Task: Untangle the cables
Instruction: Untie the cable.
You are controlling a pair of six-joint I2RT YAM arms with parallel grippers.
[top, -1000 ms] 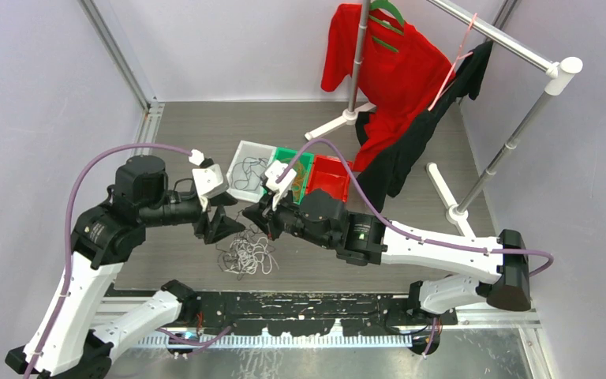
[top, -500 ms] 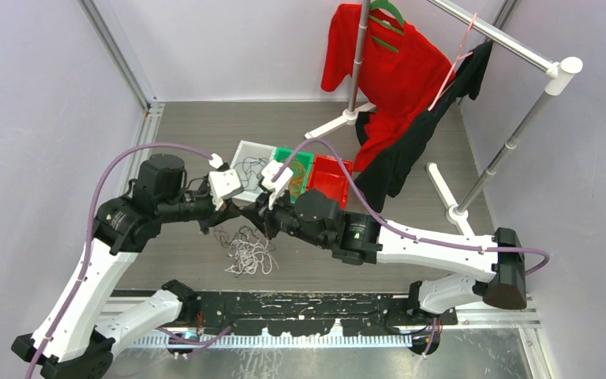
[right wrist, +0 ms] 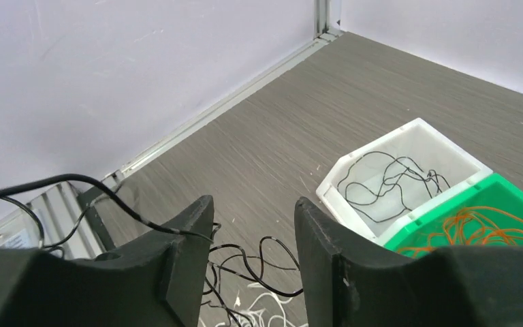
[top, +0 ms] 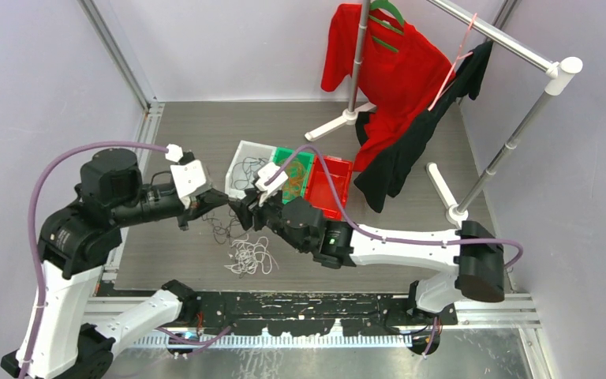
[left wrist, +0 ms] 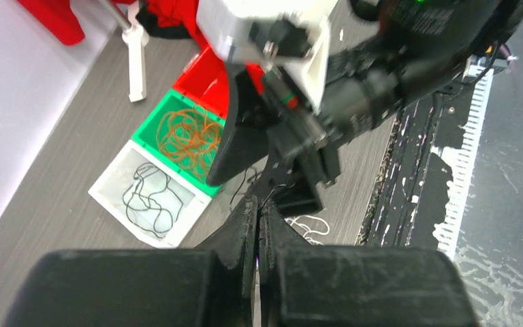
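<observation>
While its fingers press tight together, the left gripper (left wrist: 257,219) seems to pinch a black cable (left wrist: 268,196), though the strand is too thin to be sure. Facing it, the right gripper (right wrist: 253,208) stands agape, a black strand (right wrist: 136,216) draped over one finger. Loose white cables (top: 251,257) lie on the table (top: 189,134) below, near the white bin (top: 237,167) and green bin (top: 293,151).

The top camera hangs high at the near edge, looking down over the whole table (top: 205,126); the left wrist camera rides low and close, facing the right arm (left wrist: 408,61); the right wrist camera faces the left wall (right wrist: 109,68); all three share the white bin (top: 245,147).
</observation>
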